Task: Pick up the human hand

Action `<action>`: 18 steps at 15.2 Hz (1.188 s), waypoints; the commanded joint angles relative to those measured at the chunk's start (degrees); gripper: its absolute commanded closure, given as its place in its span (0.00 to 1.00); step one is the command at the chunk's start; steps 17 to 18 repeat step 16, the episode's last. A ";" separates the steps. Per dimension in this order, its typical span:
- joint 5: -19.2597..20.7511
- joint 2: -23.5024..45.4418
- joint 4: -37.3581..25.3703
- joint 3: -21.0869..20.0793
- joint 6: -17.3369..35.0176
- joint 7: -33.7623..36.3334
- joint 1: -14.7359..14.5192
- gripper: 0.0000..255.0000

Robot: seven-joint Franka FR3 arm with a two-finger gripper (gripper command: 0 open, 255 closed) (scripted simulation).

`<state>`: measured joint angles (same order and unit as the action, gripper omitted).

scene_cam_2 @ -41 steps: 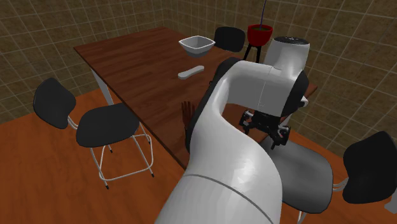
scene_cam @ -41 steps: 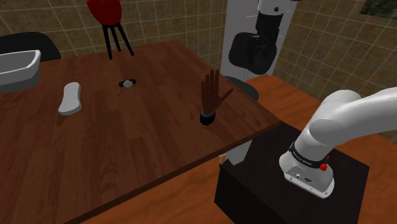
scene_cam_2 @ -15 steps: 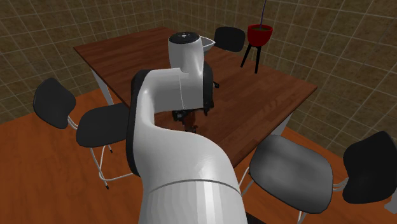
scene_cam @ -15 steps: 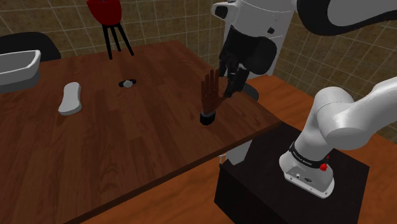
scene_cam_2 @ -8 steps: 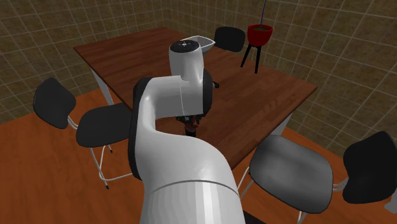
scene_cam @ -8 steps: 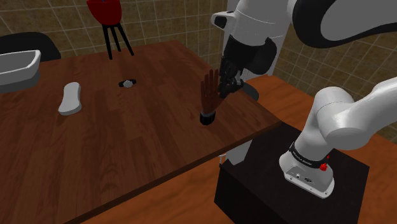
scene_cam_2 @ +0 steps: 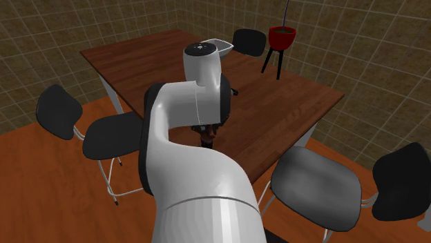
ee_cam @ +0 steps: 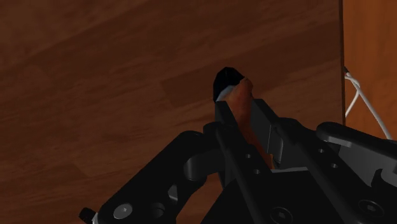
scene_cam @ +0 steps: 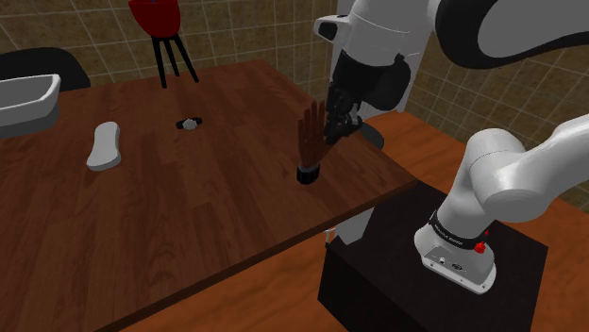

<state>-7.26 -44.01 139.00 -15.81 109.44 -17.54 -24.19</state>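
Note:
A dark brown human hand [scene_cam: 308, 146] stands upright on its black wrist cuff near the wooden table's [scene_cam: 189, 217] edge, at the shoulder view's right. My black gripper [scene_cam: 330, 120] has come from above and sits at the hand's upper half, on its thumb side. In the wrist view the hand [ee_cam: 247, 118] is seen edge-on, running between the two fingers [ee_cam: 222, 124], which clasp it on both sides. The cuff [ee_cam: 226, 79] rests on the wood beyond the fingertips. In the second exterior view the arm covers most of the hand [scene_cam_2: 207, 141].
A white bowl [scene_cam: 24, 99], a white oblong piece [scene_cam: 106, 144] and a small dark and grey object [scene_cam: 191, 123] lie further out on the table. A red pot on a black tripod [scene_cam: 162, 28] stands at the back. Black chairs [scene_cam_2: 114, 134] ring the table.
The arm swung from above the table's edge down onto the hand, and the fingers came in around its upper half. Over the last half second almost nothing moved; the hand still stands.

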 commanded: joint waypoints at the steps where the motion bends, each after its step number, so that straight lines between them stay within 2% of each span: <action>1: 0.13 0.12 -1.17 0.16 -1.07 -0.04 0.08 1.00; 14: 1.26 2.57 -12.80 1.15 -10.25 -0.12 0.92 1.00; 18: 1.27 2.61 -12.94 1.16 -10.36 -0.12 0.93 1.00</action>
